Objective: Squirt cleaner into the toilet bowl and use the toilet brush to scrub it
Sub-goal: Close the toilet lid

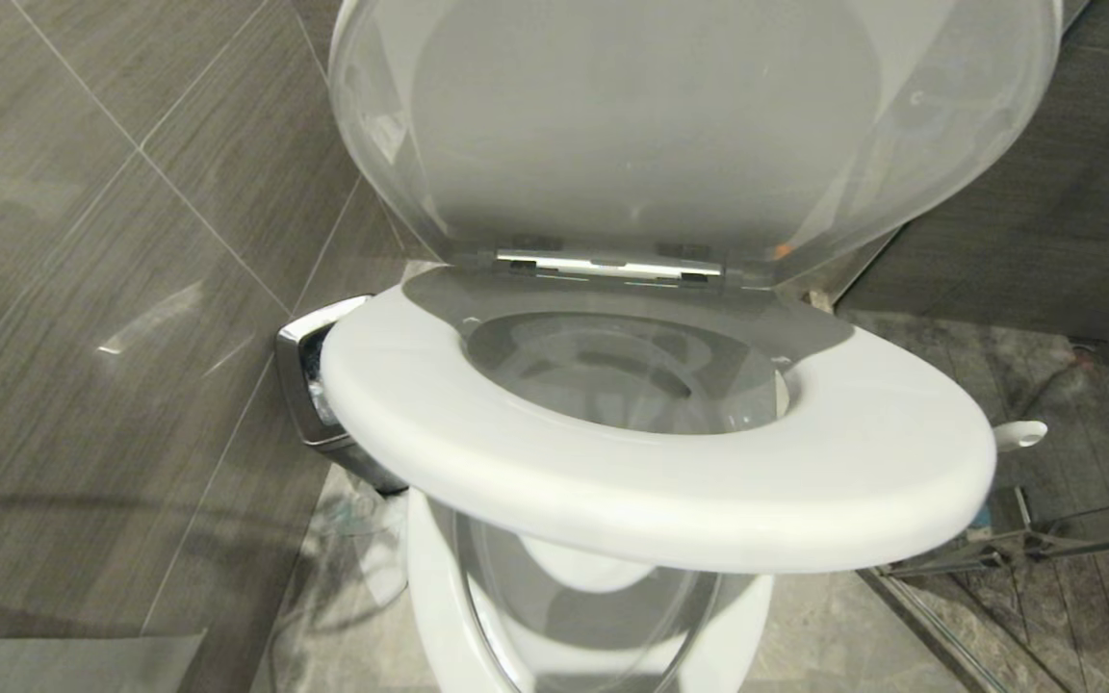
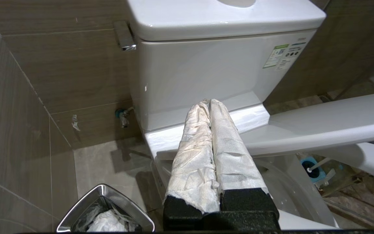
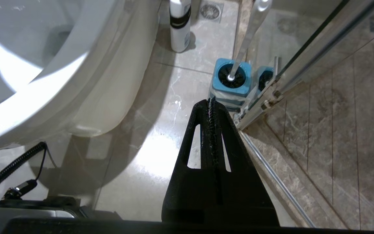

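Observation:
The toilet bowl [image 1: 603,626] is a glossy white toilet with its lid [image 1: 689,125] upright and its seat [image 1: 670,491] half raised above the rim. My left gripper [image 2: 209,101], its fingers [image 2: 193,152] wrapped in white paper, is shut and empty. It points at the foot of the tank [image 2: 206,71], beside the seat's [image 2: 323,123] hinge end. The right gripper [image 3: 211,100] is shut and empty over the floor. Just beyond it, the toilet brush [image 3: 250,32] stands in its blue holder [image 3: 231,83], by the bowl [image 3: 54,74]. The cleaner is out of view.
A white bottle with a black band [image 3: 180,26] stands on the floor by the toilet's base; its contents cannot be told. A steel waste bin [image 2: 105,208] holding paper sits on the toilet's other side. A glass shower screen with a metal rail [image 3: 304,55] runs close by the brush holder.

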You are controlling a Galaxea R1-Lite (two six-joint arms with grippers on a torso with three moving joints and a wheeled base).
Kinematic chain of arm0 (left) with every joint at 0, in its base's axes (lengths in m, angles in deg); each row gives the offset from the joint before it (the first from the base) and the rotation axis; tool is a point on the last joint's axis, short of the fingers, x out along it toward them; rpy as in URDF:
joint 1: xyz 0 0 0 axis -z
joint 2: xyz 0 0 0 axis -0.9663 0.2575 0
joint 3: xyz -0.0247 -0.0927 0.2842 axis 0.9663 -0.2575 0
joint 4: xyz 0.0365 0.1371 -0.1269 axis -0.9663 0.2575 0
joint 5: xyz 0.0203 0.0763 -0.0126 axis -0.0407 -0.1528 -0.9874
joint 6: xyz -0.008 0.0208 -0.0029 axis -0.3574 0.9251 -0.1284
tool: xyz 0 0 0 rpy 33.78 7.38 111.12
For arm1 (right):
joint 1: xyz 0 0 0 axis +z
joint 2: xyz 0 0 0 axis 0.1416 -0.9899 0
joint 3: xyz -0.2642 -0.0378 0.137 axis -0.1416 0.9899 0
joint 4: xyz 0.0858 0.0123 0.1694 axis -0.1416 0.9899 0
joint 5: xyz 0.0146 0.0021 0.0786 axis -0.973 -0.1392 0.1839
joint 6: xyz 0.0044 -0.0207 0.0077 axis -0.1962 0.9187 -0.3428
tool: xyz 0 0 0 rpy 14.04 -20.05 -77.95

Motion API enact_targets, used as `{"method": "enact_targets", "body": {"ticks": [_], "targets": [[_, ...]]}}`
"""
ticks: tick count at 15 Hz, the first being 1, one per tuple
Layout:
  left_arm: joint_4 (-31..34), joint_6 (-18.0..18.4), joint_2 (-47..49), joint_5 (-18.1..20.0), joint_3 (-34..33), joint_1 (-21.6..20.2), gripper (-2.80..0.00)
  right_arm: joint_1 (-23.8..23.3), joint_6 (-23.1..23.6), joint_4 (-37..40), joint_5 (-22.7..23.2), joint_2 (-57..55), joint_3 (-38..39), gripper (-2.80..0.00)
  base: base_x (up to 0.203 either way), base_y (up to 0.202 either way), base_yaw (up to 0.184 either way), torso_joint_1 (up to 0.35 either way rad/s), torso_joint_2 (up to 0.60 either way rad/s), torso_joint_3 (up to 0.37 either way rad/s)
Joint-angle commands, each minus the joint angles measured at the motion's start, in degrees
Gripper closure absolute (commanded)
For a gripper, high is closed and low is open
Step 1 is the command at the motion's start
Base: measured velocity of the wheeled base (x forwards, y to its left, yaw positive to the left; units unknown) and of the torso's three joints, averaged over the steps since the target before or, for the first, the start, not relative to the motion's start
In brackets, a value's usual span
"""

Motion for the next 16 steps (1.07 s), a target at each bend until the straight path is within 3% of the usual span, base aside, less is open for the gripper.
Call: {"method": "enact_targets", "body": {"ticks": [1,16], "targets": [[-0.05,0.03,-0.65,0.15,-0.99,0.02,0.0,0.04,0.03,-0.04,0.03,-0.02,0.09,0.0,0.0,0.0,0.0,-0.001,0.0,0.168],[0.04,0.12,-3.59,0.44,-4.03,0.23,0.0,0.04,0.03,0.04,0.03,-0.02,0.09,0.0,0.0,0.0,0.0,0.002,0.0,0.198]]}}
